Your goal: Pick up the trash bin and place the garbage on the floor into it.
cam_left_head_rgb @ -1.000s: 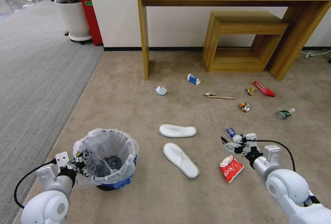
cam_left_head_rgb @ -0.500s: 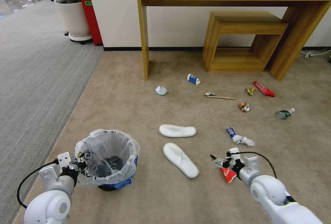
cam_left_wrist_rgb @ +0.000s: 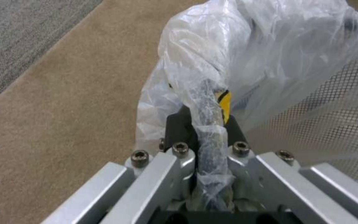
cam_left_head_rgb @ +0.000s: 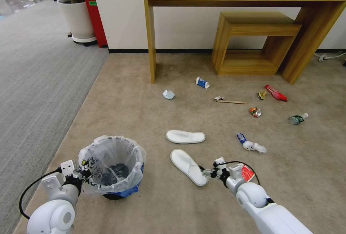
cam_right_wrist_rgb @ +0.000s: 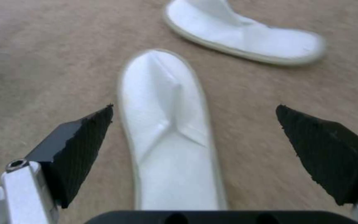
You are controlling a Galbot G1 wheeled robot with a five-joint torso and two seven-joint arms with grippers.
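The trash bin [cam_left_head_rgb: 114, 165] is lined with thin, glossy, crinkled plastic. Soft matt white cloth is seen on the near slipper [cam_right_wrist_rgb: 166, 130], and short-pile beige carpet on the floor [cam_left_head_rgb: 144, 118].

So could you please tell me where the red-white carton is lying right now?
In the head view the red-white carton lies on the beige carpet at lower right, partly hidden behind the right gripper, right of the nearer slipper.

Little lettering can be read; the black print on the trash bin's [cam_left_head_rgb: 112, 165] liner is only partly legible, with letters like "ME".
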